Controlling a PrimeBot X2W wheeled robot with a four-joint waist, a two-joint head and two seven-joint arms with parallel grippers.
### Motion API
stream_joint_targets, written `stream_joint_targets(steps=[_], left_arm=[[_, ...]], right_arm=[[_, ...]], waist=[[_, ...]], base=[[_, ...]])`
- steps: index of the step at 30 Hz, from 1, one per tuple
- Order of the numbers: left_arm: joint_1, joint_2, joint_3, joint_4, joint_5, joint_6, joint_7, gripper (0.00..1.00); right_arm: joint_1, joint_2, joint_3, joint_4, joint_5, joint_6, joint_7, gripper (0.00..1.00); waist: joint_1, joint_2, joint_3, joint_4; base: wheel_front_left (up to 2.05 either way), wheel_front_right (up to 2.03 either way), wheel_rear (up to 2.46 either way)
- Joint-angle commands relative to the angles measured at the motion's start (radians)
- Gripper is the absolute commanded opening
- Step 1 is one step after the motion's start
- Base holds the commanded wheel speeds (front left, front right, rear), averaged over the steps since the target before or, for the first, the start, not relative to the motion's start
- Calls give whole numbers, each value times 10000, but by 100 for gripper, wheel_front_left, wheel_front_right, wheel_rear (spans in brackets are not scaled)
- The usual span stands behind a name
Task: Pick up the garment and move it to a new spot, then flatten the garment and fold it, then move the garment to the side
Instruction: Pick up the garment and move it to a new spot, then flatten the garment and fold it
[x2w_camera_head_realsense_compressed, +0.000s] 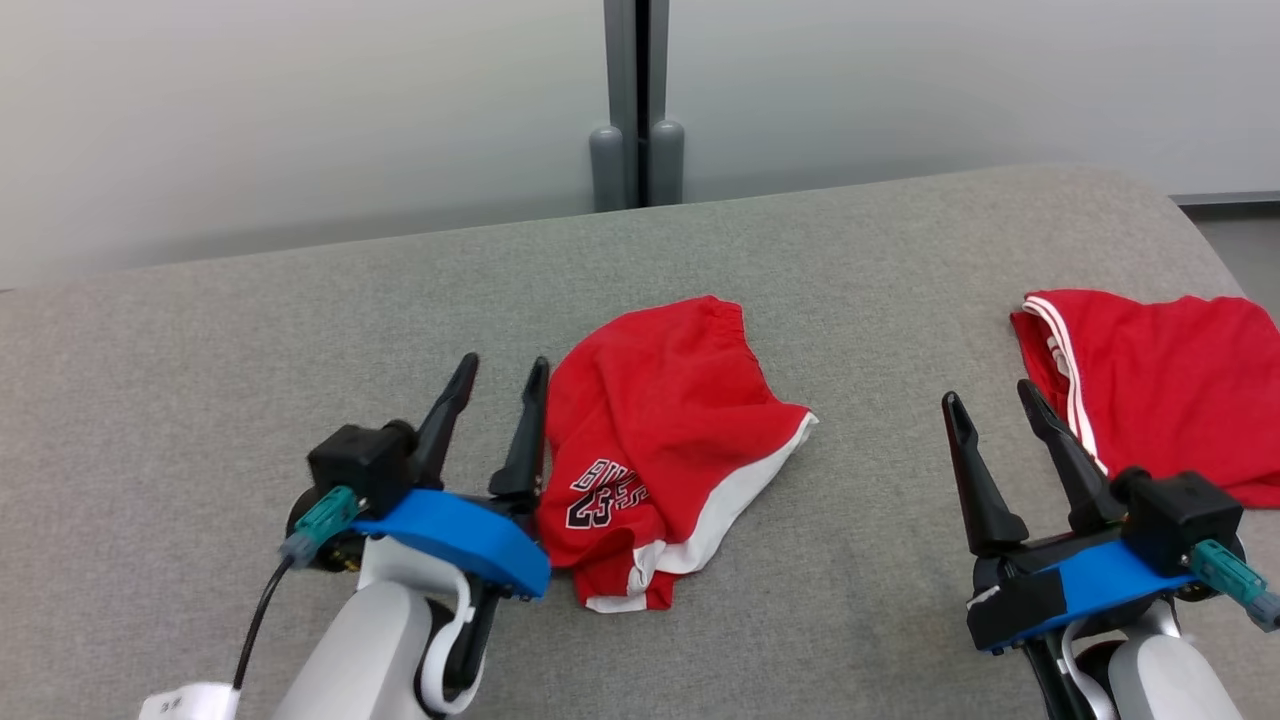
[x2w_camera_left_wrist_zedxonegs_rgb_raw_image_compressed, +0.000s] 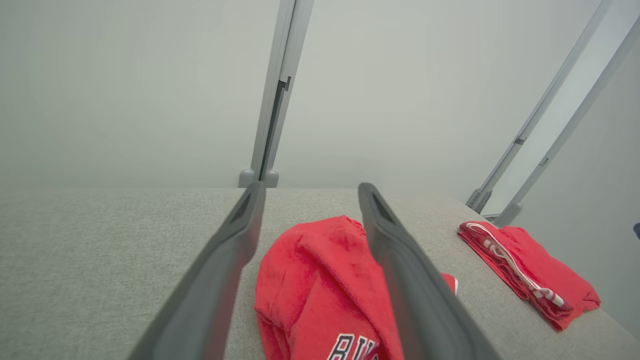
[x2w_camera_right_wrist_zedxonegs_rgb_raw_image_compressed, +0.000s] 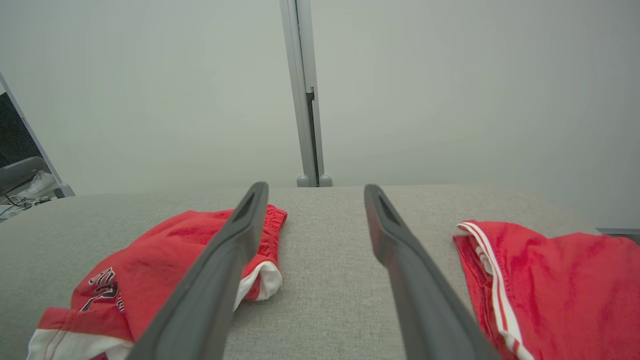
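left gripper (x2w_camera_head_realsense_compressed: 502, 368) lower left, jaws wide, empty, just beside crumpled red shorts (x2w_camera_head_realsense_compressed: 660, 440) at centre; right gripper (x2w_camera_head_realsense_compressed: 988, 394) lower right, wide, empty.

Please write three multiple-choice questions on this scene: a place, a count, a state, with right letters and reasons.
1. Where do the lettered shorts lie?
A. beside the left gripper
B. on the floor
C. against the wall
2. How many red garments lie on the grey surface?
A. one
B. two
C. four
3. How is the right gripper?
A. shut on cloth
B. open and empty
C. shut and empty
Answers:
1 A: they lie next to its fingers.
2 B: the shorts and a striped garment.
3 B: its fingers stand apart, nothing between.
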Motion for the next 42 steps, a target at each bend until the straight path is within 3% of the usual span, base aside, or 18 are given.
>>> stream_joint_targets(steps=[1,6,13,19,42], left_arm=[[298,151,221,-81,-40,108,-341,100],[1269,590,856,-366,38,377,-1011,100],[2493,1165,2128,-1096,494,681,-1171,100],[3234,1391,2848,-1689,1183,672,-1177,100],[3428,1373,2856,-1965,1413,922,-702,100]], right_arm=[[203,-48,-38,-69,0,5,44,100],[514,-30,-188,-234,42,5,212,100],[845,9,-374,-321,83,5,350,100],[1168,107,-477,-254,93,5,454,100],[1335,372,-46,13,-12,5,593,100]], waist=[[0,0,-56,103],[0,0,-280,420],[0,0,-499,563],[0,0,-657,538],[0,0,-773,551]], base=[[0,0,0],[0,0,0],[0,0,0],[0,0,0],[0,0,0]])
